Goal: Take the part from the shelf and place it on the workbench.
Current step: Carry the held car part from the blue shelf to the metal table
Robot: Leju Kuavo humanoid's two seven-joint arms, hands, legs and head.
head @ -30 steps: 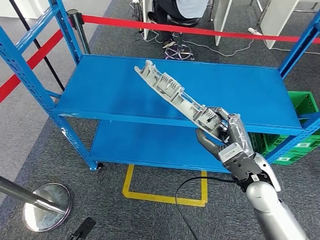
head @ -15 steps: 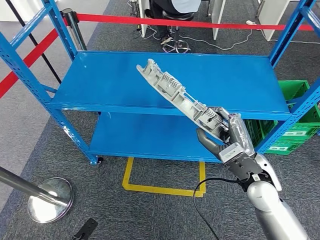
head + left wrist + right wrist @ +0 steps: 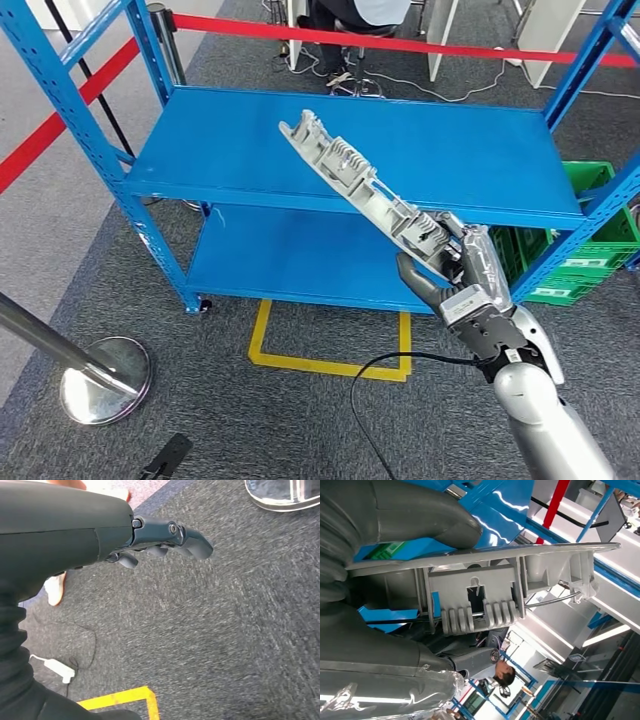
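- The right hand (image 3: pixel 462 275) grips one end of the long grey part (image 3: pixel 362 190), its thumb under that end and its dark fingers (image 3: pixel 453 232) wrapped over the top.
- The part juts up and away from the hand at a slant, its far end hanging above the top board of the blue shelf (image 3: pixel 226 150) without touching it, as far as I can tell from the head view.
- Seen from the right wrist, the part (image 3: pixel 482 595) shows a flat top edge, a ribbed grey block with a row of small teeth, and a thin metal rod running along it; the thick grey thumb (image 3: pixel 433 520) presses on its upper edge.
- The left hand (image 3: pixel 166 535) hangs over the grey carpet (image 3: pixel 226 630) holding nothing, its dark fingers loosely curled and a little apart.
- A yellow taped outline (image 3: pixel 332 362) marks the floor in front of the shelf, with a black cable (image 3: pixel 392 362) looping across it.
- A green crate (image 3: pixel 596 260) sits on the floor past the shelf's right end.
- A red barrier tape (image 3: pixel 423 40) runs behind the shelf, and a chrome post base (image 3: pixel 106 380) stands on the carpet to the left.
- A person sits on a chair (image 3: pixel 351 35) beyond the tape.
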